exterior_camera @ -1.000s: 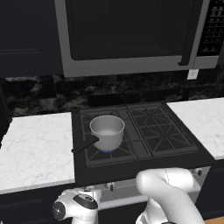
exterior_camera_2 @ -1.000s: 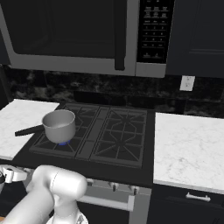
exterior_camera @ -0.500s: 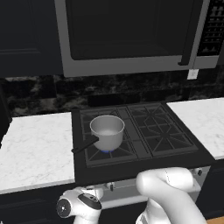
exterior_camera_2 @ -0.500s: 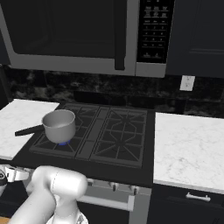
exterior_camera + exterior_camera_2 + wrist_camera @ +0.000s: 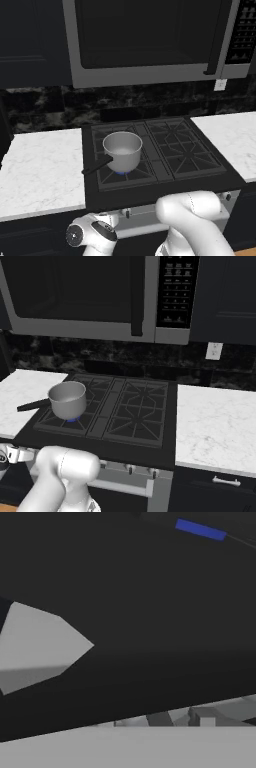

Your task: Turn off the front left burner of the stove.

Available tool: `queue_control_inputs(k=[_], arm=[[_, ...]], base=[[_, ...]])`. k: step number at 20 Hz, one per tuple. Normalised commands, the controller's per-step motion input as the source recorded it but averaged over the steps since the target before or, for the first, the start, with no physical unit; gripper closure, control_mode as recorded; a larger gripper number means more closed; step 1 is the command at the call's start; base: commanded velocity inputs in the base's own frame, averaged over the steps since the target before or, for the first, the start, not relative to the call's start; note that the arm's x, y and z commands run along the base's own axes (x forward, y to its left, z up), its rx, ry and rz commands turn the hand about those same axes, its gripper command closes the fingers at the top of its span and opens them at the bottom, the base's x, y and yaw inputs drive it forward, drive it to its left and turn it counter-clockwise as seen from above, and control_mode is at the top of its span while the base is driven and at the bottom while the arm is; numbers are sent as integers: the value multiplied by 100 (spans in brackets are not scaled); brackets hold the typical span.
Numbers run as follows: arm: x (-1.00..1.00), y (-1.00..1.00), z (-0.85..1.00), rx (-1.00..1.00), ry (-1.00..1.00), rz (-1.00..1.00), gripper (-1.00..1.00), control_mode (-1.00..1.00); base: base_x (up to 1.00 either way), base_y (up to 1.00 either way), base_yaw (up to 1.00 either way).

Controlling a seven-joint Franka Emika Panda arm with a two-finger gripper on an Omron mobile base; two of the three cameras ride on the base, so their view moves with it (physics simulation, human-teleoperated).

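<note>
Shifted slightly rightward along the steel front panel since the earlier frames: white wrist housing, low, below the black four-burner gas stove [image 5: 165,155].

Left base view: small steel saucepan [image 5: 122,150] seated on the front left burner [image 5: 121,171], blue flame visible beneath.

Right base view: small silver knobs [image 5: 131,470] ranged along the panel under the stove.

Hand view: dark surfaces close ahead; finger state cannot be told.

Recommended: align squarely with the leftmost knob before clamping and rotating.
</note>
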Motion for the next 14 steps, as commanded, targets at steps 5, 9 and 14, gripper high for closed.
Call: queue_control_inputs(k=[5, 9, 14], arm=[[-28, -82, -33, 90, -26, -29, 100, -100], [-65, -100, -19, 100, -21, -4, 100, -100], [-45, -100, -11, 90, -13, -6, 100, -100]], base=[[0, 0, 0], [0, 0, 0], [0, 0, 0]])
